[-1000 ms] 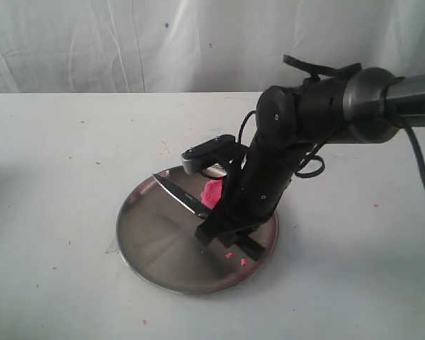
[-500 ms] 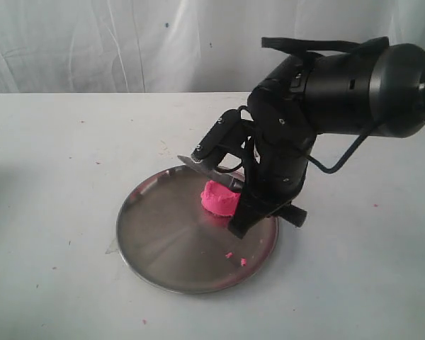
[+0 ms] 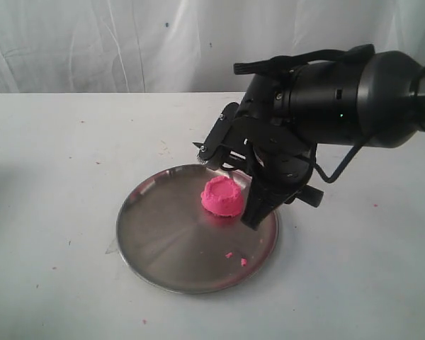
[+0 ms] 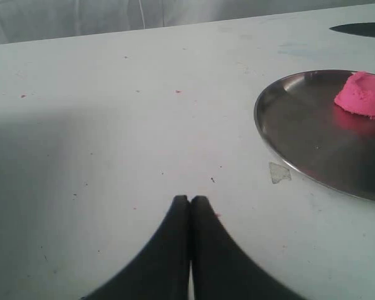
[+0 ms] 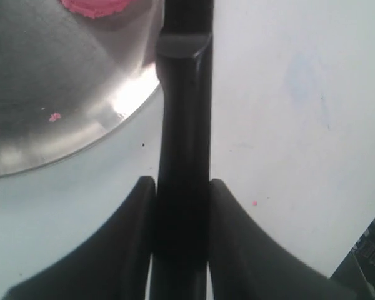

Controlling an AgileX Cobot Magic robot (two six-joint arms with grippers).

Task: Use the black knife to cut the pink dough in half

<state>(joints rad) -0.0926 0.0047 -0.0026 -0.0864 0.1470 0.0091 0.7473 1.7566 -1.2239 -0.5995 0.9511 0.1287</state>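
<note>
Hidden: in the exterior view the right gripper's [image 3: 258, 212] fingertips and most of the black knife [image 5: 182, 125] sit behind or under the arm's bulk; only the wrist view shows the handle.
Blade tip: a dark pointed shape cut off at the edge of the left wrist view, beyond the plate; its contact with anything cannot be told.
Right gripper: fingers [image 5: 134, 219] pressed on both sides of the black knife's handle, gripping it.
Left gripper [image 4: 190, 203]: fingertips together, nothing between them, raised well over the bare table [image 4: 112, 125], well left of the plate.
Pink dough [image 3: 222, 196]: one rounded lump on the far right part of the steel plate [image 3: 163, 241], just left of the right gripper.
Crumbs [image 3: 235, 258]: a few pink bits on the plate's near right.
Change: a second ago the blade lay across the plate, covering most of the dough; now the wrist has turned, the blade is mostly hidden in the exterior view and the whole lump shows.
</note>
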